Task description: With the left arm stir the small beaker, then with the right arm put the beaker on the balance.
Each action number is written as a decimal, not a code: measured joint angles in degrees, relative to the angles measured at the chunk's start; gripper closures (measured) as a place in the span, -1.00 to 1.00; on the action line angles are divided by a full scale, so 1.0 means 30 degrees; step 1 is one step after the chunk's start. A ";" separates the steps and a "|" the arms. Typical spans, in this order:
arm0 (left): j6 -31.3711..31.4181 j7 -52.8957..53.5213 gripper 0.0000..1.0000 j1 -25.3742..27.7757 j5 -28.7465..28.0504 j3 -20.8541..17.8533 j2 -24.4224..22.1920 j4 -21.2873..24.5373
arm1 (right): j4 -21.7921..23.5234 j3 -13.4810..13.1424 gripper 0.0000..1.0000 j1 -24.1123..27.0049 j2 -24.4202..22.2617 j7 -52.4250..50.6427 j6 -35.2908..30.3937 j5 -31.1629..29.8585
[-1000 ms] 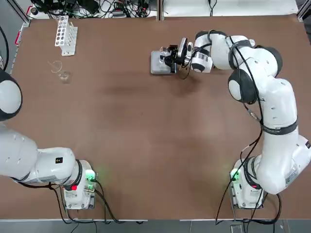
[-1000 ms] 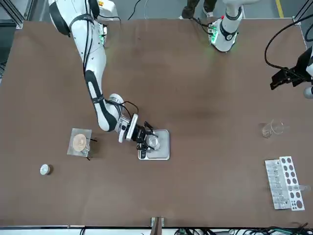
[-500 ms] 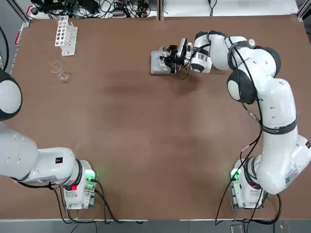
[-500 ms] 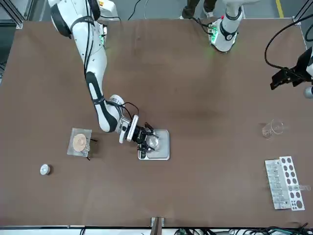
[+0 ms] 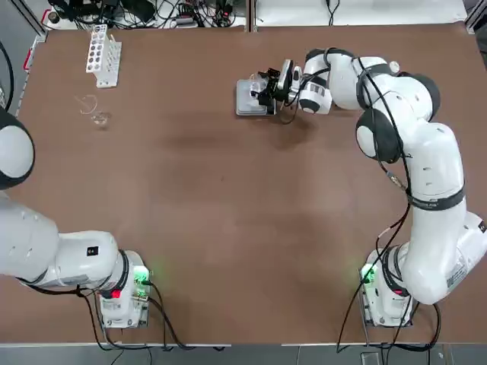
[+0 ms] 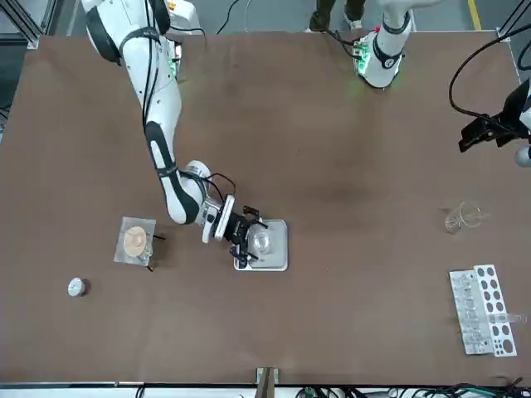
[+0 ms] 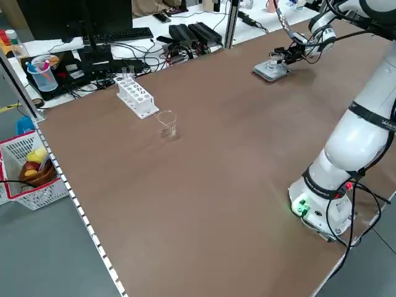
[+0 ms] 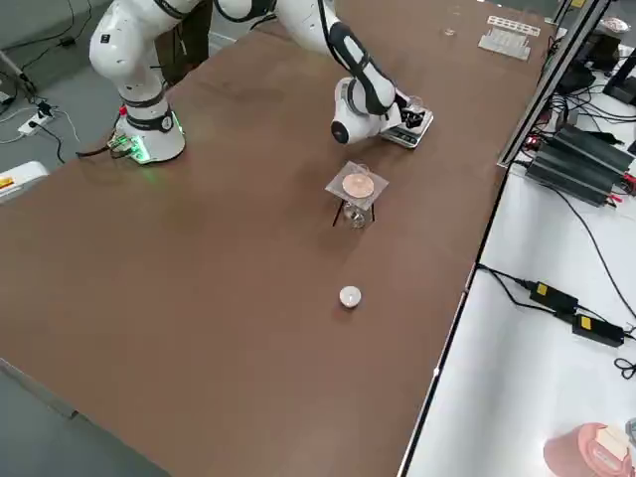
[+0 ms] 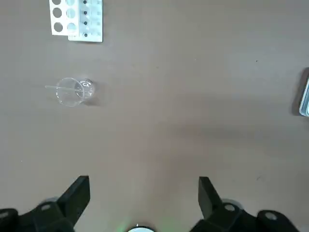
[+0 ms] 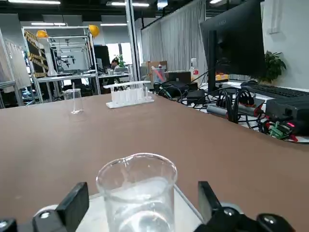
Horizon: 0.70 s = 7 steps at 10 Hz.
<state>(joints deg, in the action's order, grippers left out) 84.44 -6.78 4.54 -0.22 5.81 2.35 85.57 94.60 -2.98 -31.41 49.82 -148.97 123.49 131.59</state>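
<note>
Glass beaker (image 10: 137, 195) stands upright on the balance (image 6: 264, 245), between the spread fingers of the right gripper (image 6: 246, 239). The fingers look clear of it, so pulling straight back seems open. The left gripper (image 9: 140, 203), spread and empty, hangs well away.

You get even, bright overhead light across the brown table (image 5: 228, 213), with only soft, faint shadows under the arms. In the right wrist view, ceiling strip lights glow at the back of the room and the small beaker (image 10: 136, 193) close to the lens looks slightly soft. Green base lamps glow without glare
</note>
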 joint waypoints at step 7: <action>0.0006 0.0000 -0.98 -0.0023 0.0002 0.0045 -0.0003 -0.0308 | 0.2101 0.0345 -0.99 0.0922 -0.1292 0.0004 -0.0172 -0.0148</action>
<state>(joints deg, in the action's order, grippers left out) 84.45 -6.78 4.48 -0.22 5.94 2.34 84.65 100.90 -1.94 -28.64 45.95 -148.96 122.97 131.14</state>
